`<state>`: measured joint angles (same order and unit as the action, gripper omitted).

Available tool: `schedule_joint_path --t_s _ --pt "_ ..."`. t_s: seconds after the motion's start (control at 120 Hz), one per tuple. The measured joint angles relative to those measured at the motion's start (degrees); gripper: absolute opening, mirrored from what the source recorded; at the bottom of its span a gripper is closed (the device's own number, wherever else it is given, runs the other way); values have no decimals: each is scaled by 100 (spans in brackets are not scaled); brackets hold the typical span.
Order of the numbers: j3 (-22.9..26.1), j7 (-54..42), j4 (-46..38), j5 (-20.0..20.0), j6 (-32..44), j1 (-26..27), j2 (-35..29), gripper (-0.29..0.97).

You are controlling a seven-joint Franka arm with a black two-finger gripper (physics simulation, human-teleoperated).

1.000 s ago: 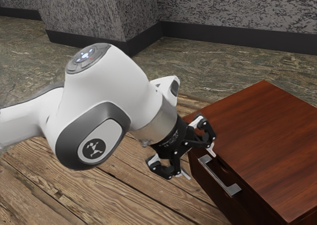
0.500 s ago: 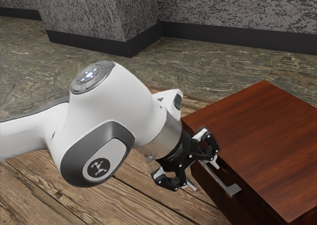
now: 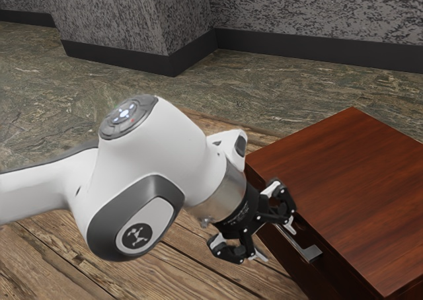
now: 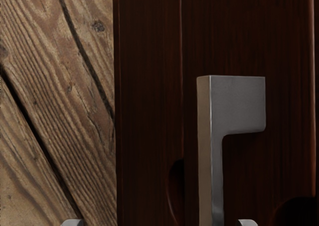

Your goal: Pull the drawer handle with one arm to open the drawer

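A dark red wooden cabinet (image 3: pixel 344 174) stands on the plank floor at the exterior view's right. Its drawer front (image 3: pixel 285 255) faces the arm and carries a silver bar handle (image 3: pixel 307 250). My black gripper (image 3: pixel 272 239) is open right at the handle's end nearer the arm, one finger above the bar and one below. In the wrist view the handle (image 4: pixel 215 151) runs down the drawer front (image 4: pixel 149 111) toward the hand. Two pale fingertips (image 4: pixel 72 222) show at the lower edge, one on each side of the bar. The drawer front looks level with the cabinet face.
Worn wooden planks (image 3: pixel 165 267) lie under the arm and beside the cabinet. Beyond them comes mottled stone floor (image 3: pixel 277 88), then speckled grey walls with a dark baseboard (image 3: pixel 310 45). My large white arm (image 3: pixel 152 174) covers the exterior view's left half.
My arm has sunk lower and moved toward the exterior view's right, bringing the open gripper from just short of the cabinet onto the handle's near end. The cabinet has not moved.
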<state>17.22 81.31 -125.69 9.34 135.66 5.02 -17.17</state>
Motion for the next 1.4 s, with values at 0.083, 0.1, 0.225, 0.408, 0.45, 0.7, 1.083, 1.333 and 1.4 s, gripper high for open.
schedule_joint_path --t_s 0.083,0.1,0.225,0.408,0.45,0.7,1.083,1.333,1.4 --pt "0 9 -37 12 19 0 -7 35" --pt "0 11 -43 13 21 0 -8 35" --pt "0 22 -80 19 27 0 -27 31" --pt "1 37 -85 23 -16 -1 -72 22" --pt "1 40 -83 24 -44 -2 -102 20" --pt "-27 55 -80 21 -255 1 -194 2" --pt "-44 74 -262 31 -479 -2 -467 -9" --pt "-52 88 -579 98 -570 -5 -826 -10" --pt "-59 91 -633 124 -591 -6 -879 -10"
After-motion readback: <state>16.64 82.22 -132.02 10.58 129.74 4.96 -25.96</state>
